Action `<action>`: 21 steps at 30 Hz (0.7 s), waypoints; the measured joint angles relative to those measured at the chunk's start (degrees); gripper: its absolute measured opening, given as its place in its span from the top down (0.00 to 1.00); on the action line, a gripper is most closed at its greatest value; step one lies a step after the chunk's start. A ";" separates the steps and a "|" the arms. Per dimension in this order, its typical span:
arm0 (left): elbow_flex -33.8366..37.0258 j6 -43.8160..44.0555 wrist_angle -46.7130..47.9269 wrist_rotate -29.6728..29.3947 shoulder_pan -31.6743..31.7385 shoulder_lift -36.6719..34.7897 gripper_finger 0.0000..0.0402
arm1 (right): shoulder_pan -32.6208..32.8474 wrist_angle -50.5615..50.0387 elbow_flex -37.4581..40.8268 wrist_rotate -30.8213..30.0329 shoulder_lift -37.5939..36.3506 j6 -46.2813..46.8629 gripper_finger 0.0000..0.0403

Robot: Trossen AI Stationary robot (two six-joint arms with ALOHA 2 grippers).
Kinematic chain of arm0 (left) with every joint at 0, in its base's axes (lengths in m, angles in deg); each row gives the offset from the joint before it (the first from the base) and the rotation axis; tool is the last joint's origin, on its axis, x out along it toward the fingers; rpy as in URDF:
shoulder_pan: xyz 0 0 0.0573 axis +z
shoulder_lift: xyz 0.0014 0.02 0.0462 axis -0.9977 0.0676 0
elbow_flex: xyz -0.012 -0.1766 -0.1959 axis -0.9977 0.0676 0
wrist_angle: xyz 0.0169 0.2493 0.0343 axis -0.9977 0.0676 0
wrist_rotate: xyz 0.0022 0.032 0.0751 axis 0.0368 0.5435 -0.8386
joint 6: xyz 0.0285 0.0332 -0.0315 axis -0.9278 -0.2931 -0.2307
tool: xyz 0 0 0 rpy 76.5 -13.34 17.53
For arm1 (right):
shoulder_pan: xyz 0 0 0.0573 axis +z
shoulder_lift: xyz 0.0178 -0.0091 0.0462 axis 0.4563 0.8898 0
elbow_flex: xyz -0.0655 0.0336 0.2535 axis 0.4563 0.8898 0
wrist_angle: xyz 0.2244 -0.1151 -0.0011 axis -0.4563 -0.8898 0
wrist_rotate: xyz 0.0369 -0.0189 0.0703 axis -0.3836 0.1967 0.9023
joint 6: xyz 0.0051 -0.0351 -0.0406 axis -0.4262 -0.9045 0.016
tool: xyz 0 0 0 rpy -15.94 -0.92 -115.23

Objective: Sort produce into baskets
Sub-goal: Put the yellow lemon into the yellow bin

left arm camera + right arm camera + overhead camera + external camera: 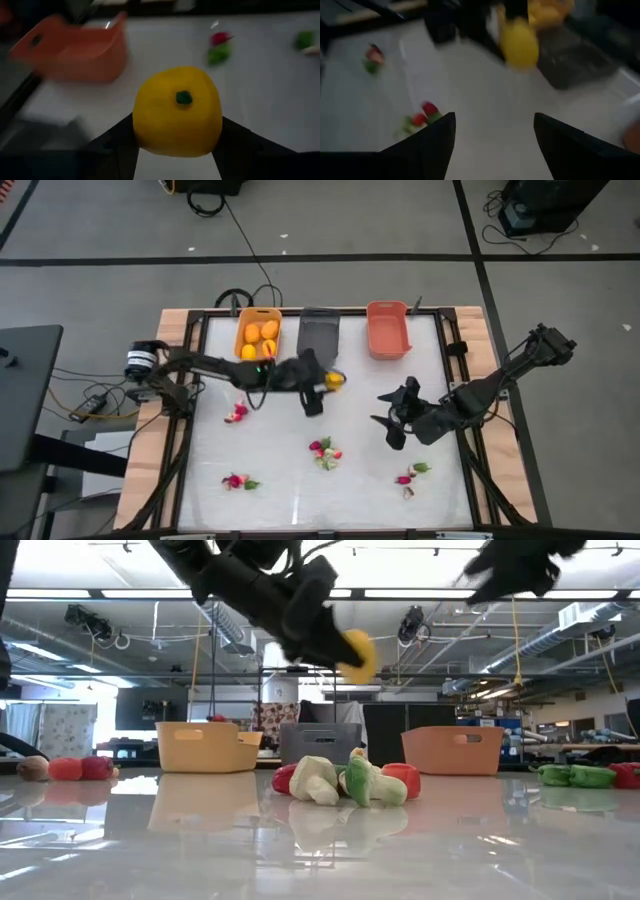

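My left gripper [335, 380] is shut on a rounded yellow fruit [177, 112] with a green dot, held above the table just in front of the dark grey basket [319, 333]. The yellow-orange basket [258, 332] at the far left holds several yellow-orange fruits. The salmon-coral basket [388, 328] stands at the far right. My right gripper [388, 420] is open and empty over the table's right half. Small clusters of red, green and pale pieces [325, 452] lie on the table. My left gripper pinches the yellow fruit's two opposite sides [142, 132] between its two fingers, its green-dotted end facing back toward the wrist. The fruit is lifted clear of the table, as the low view [355, 655] shows.
More produce clusters lie at the near left [238, 481], the left middle [236, 413] and the near right [412, 473]. Wooden frame rails [150, 430] border the white table. Cables run along the far edge behind the baskets.
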 joint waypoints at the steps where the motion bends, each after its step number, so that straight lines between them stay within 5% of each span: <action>1: 0.00 0.32 2.61 -0.12 1.33 -1.21 0.47 | 0.01 0.44 1.09 0.04 0.02 1.14 0.31; 12: -0.02 1.93 30.15 -2.30 20.02 -12.98 0.47 | 2.15 7.12 8.88 0.57 -0.02 6.37 0.33; 21: 0.02 1.55 42.41 -1.97 29.41 -6.70 0.47 | 2.37 10.89 10.50 0.46 0.00 4.45 0.33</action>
